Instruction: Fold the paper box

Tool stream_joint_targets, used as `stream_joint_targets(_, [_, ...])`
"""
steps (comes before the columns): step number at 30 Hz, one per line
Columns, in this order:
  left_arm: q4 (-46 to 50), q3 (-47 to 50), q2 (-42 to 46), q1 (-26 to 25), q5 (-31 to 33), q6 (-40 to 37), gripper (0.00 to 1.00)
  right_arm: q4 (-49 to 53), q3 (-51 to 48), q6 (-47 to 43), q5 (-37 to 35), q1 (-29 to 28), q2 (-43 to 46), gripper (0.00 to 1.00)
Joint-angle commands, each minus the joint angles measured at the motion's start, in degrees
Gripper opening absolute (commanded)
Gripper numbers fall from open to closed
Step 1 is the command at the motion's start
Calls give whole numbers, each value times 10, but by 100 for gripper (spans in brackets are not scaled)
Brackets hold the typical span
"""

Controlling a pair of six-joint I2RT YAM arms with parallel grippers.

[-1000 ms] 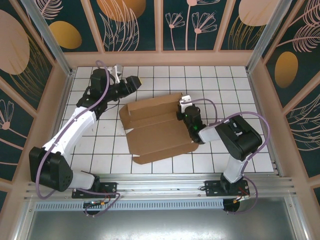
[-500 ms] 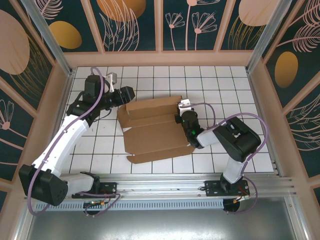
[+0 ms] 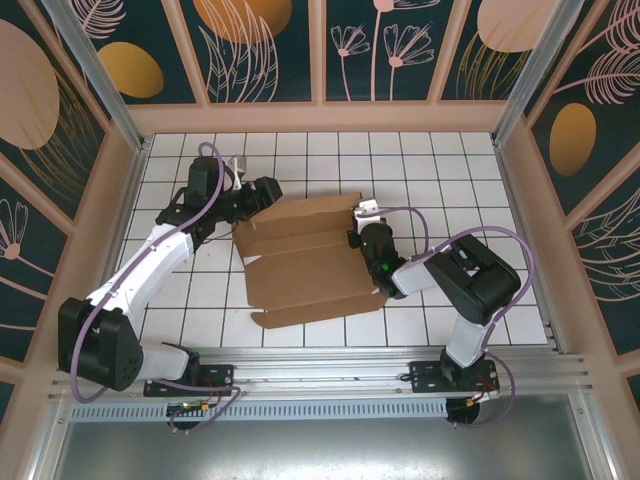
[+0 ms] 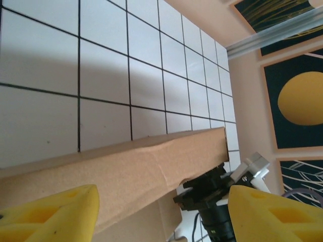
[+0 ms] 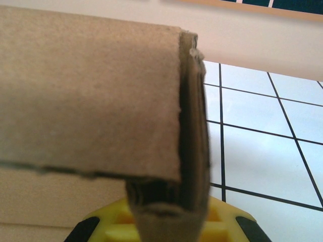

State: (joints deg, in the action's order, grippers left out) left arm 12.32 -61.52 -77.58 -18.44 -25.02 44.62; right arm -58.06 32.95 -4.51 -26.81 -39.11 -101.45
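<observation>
The paper box (image 3: 305, 265) lies partly folded in the middle of the white tiled table (image 3: 450, 160), its near panel flat and its far long wall (image 4: 126, 166) raised. Right end first: my right gripper (image 3: 357, 228) is at the far right corner of the box, clamped down tight on the cardboard. From the right wrist, a doubled edge of brown board (image 5: 194, 126) runs straight down into the jaws, with the yellow pad (image 5: 222, 222) just peeking out underneath. That is a firm pinch on the box wall.

Over to the left end: my left gripper (image 3: 268, 189) sits at the far left end of that same raised wall, jaws spread wide. From the left wrist, the two yellow fingers (image 4: 55, 214) stand well apart, and the top edge of the wall runs across between them. As for the board and the finger on the left of that picture, I cannot tell whether they touch. The other finger is clear of it. Nothing grasped on this side.

Beyond the wall's far end, the left wrist view catches the black head of my right gripper at the corner.
</observation>
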Motion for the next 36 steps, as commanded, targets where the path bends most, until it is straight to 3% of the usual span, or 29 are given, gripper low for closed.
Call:
stream_joint_targets(1, [41, -37, -19, -1, 38, -36, 68, 20, 5, -9, -16, -6, -14, 0])
stream_joint_targets(10, [128, -37, 2, 1, 71, -72, 66, 31, 8, -13, -18, -6, -12, 0])
stream_joint_targets(23, [98, 10, -14, 12, 100, -75, 67, 28, -2, -8, -18, -8, -13, 0])
stream_joint_targets(36, [179, -6, 12, 14, 121, -102, 68, 38, 2, -8, -33, -8, -10, 0])
